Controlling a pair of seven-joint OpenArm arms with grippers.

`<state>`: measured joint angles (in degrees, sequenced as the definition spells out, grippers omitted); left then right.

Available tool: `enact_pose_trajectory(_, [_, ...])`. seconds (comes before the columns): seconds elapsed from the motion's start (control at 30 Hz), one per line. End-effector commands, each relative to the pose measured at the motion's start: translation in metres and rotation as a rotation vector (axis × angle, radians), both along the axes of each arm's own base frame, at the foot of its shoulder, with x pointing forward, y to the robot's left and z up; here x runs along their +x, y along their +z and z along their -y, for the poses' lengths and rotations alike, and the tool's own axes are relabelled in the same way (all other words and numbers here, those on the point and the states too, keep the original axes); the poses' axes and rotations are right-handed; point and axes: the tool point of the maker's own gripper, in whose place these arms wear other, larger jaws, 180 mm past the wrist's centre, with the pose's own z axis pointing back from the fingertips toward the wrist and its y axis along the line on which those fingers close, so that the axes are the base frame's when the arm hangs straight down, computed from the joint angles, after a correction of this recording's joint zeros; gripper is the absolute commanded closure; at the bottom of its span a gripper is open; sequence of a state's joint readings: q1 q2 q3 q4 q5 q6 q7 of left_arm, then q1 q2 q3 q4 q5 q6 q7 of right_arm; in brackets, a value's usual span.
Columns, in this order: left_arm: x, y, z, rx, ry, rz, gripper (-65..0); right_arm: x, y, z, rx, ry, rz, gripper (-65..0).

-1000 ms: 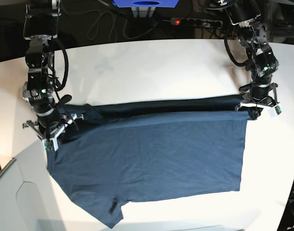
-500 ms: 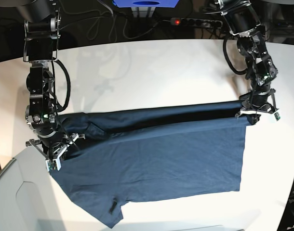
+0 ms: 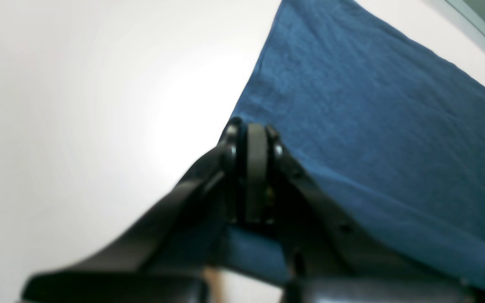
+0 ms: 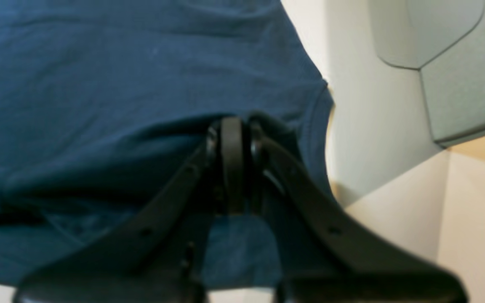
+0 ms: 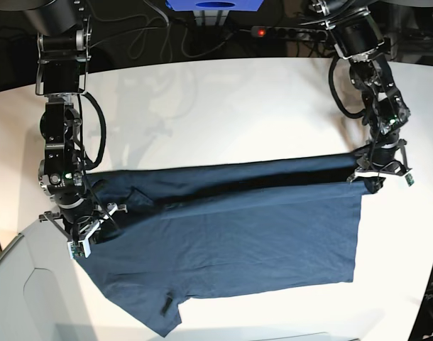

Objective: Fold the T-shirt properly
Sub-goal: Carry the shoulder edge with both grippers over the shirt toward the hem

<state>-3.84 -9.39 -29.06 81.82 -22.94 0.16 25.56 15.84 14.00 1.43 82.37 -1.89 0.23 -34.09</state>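
Base view: one T-shirt (image 5: 231, 249), dark navy, lies spread on the white tabletop (image 5: 223, 106), taking up the near half. Two arms in frame, one gripper each. Right gripper (image 5: 80, 234) sits at the left end of the shirt, near the tabletop's left edge; left gripper (image 5: 378, 174) sits at the right end. Between them one folded-over band of fabric runs left to right along the shirt's far edge, with a dark shadow line under it. One sleeve pokes out at the near left.

Left wrist view: left gripper (image 3: 253, 139) pressed together, pinching the corner of the T-shirt (image 3: 373, 126); bare tabletop (image 3: 78, 105) to the left.

Right wrist view: right gripper (image 4: 232, 134) pressed together, pinching a bunched ridge of the T-shirt (image 4: 99, 84).

Far side: one power strip (image 5: 291, 32) with one red light, off the tabletop.
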Motion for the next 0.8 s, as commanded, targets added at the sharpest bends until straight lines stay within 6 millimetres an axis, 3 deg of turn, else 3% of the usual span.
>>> enact_pose_trajectory(0.0, [0.008, 0.019, -0.007, 0.030, 0.006, 0.057, 0.0, 0.010, 0.021, 0.003, -0.013, 0.006, 0.065, -0.1])
enact_pose_trajectory(0.23, [0.019, 0.022, 0.008, 0.032, -0.037, 0.066, 0.0, 0.010, 0.020, 0.003, -0.013, 0.006, 0.062, -0.1])
enact_pose_trajectory(0.77, [0.019, 0.023, 0.007, 0.030, -0.034, 0.070, 0.0, 0.008, 0.017, 0.005, -0.018, 0.004, 0.052, -0.1])
